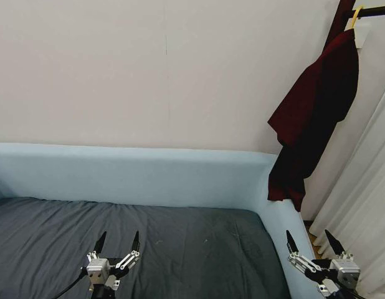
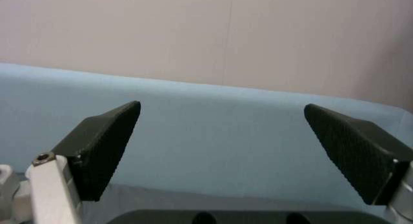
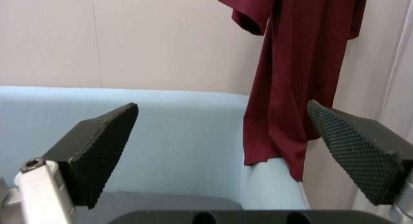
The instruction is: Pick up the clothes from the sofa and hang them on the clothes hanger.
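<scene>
Dark red shirt (image 1: 314,118) hangs on yellow hanger (image 1: 354,17), above and beyond the right end of the sofa (image 1: 136,177), hem down by the sofa's right arm (touching or not, cannot tell). Left gripper (image 1: 119,240) low over the sofa seat, jaws spread wide, empty. Right gripper (image 1: 308,242) low at the sofa's right arm, jaws wide, empty. Judgement: shirt light, limp, not fragile, drapes in long folds; best pinched at a bunched fold near collar or shoulder, a hem grip would let it trail
</scene>
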